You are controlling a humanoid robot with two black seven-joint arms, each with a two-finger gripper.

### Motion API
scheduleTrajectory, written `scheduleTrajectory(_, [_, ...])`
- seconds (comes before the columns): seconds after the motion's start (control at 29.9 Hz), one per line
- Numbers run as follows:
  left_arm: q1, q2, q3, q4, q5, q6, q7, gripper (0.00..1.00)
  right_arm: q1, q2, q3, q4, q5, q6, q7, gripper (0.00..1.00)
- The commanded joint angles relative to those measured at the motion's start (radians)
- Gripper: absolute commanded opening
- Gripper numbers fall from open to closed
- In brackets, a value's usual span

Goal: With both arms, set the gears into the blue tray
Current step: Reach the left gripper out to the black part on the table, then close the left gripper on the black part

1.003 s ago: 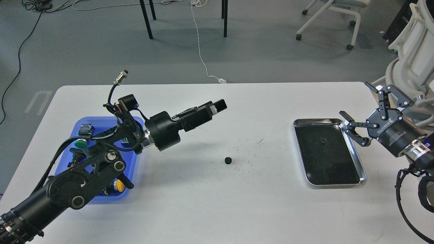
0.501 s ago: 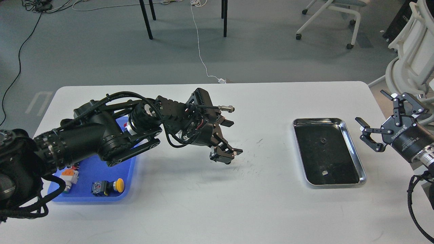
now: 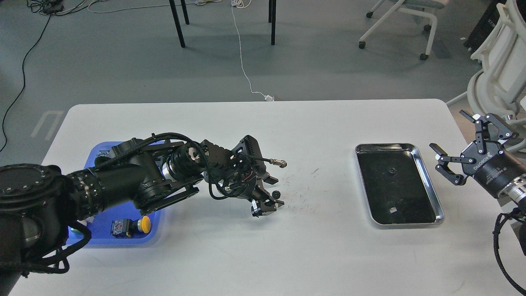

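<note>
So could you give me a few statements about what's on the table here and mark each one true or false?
1. A small black gear lies on the white table right beside the left gripper. True.
2. The right gripper is clamped on a gear. False: its fingers are spread and hold nothing.
3. A second gear sits in the silver tray. True.
4. The blue tray is empty. False: a yellow-capped push button lies in it.
5. The right gripper is over the blue tray. False: it hovers right of the silver tray.
</note>
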State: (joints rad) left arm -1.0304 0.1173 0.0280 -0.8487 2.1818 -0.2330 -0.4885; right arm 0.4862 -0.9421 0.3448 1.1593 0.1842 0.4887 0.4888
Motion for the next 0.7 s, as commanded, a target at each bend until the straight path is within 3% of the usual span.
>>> scheduleTrajectory(0.0, [0.001, -0.024, 0.001, 0.034, 0.0, 0.014, 0.0, 0.63, 0.0, 0.0, 0.0, 0.003, 0.0, 0.0, 0.0, 0.97])
scheduleTrajectory(0.33, [0.003, -0.045, 0.02, 0.063, 0.0, 0.015, 0.0, 0.53, 0.0, 0.0, 0.0, 0.002, 0.0, 0.0, 0.0, 0.97])
scheduleTrajectory(0.6, [0.01, -0.03, 0.021, 0.066, 0.0, 0.015, 0.0, 0.34, 0.0, 0.0, 0.002, 0.0, -0.002, 0.0, 0.0, 0.97])
scheduleTrajectory(0.67, [0.012, -0.03, 0.035, 0.066, 0.0, 0.015, 0.0, 0.25, 0.0, 0.0, 0.002, 0.002, -0.002, 0.0, 0.0, 0.97])
